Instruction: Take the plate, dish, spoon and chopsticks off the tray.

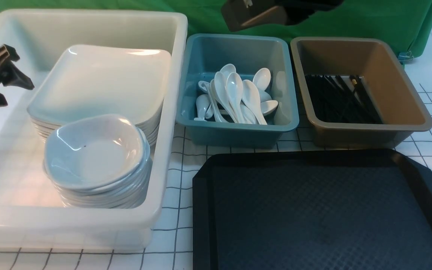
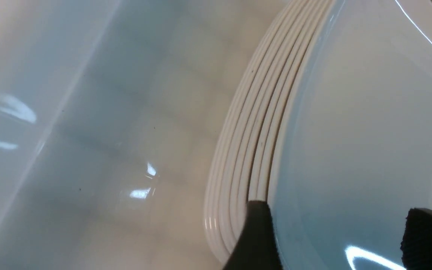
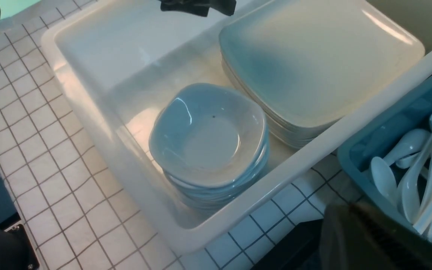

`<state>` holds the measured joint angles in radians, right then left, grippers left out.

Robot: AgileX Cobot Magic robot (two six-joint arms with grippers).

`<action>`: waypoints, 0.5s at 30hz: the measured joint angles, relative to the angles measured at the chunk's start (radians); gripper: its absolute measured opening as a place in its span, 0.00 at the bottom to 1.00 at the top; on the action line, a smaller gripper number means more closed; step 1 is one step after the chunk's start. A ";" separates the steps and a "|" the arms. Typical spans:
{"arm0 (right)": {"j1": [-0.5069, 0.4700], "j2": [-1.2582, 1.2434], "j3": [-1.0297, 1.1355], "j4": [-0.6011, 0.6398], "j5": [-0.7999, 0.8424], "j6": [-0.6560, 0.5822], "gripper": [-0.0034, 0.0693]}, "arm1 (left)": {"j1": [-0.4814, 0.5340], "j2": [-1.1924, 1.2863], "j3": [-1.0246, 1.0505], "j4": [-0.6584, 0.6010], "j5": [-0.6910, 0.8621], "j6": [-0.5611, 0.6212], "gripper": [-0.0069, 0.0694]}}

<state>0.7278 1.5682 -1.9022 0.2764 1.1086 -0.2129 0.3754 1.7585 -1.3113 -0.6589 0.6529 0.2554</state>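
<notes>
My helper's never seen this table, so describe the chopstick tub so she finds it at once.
Start at the black tray. Just behind its right half sits the brown tub, with black chopsticks inside. Its neighbour, the teal tub, holds white spoons instead.

This looks like a lab staged as a canteen dish-return point: a green backdrop cloth (image 1: 351,18) hangs behind a grid-printed worktop (image 1: 180,187) bearing a white tub (image 1: 176,75) of crockery (image 1: 99,78), teal tub (image 1: 238,131) of spoons (image 1: 234,90), brown tub (image 1: 366,137) of chopsticks (image 1: 336,101) and black tray (image 1: 313,210).
</notes>
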 joint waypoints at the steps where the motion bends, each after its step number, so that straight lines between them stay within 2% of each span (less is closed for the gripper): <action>1: 0.000 0.000 0.000 0.000 0.002 0.000 0.06 | 0.000 -0.007 0.000 0.007 0.003 0.000 0.73; 3: 0.000 0.000 0.000 -0.010 0.000 0.003 0.06 | -0.001 -0.037 0.000 0.008 0.004 0.014 0.70; 5: 0.000 0.000 0.000 -0.039 -0.015 0.024 0.06 | -0.004 -0.079 0.000 0.000 0.010 0.055 0.63; 7: 0.000 0.000 0.000 -0.085 -0.042 0.056 0.06 | -0.017 -0.131 0.000 -0.018 0.028 0.112 0.51; 8: 0.000 -0.001 0.000 -0.120 -0.059 0.076 0.06 | -0.032 -0.172 0.000 -0.028 0.053 0.156 0.40; 9: 0.000 -0.001 0.000 -0.126 -0.061 0.079 0.06 | -0.035 -0.179 0.000 -0.033 0.064 0.163 0.38; 10: 0.000 -0.003 0.000 -0.170 -0.066 0.103 0.06 | -0.057 -0.233 0.000 -0.049 0.106 0.197 0.25; 12: -0.011 -0.016 0.000 -0.248 -0.055 0.151 0.06 | -0.105 -0.329 0.000 -0.064 0.160 0.238 0.14; 14: -0.024 -0.026 0.000 -0.298 -0.043 0.180 0.06 | -0.139 -0.386 0.000 -0.066 0.175 0.258 0.11; 15: -0.054 -0.044 0.000 -0.370 -0.016 0.213 0.06 | -0.191 -0.462 0.000 -0.066 0.196 0.284 0.10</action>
<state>0.6735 1.5240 -1.9022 -0.0939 1.0926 0.0000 0.1844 1.2960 -1.3113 -0.7249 0.8493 0.5398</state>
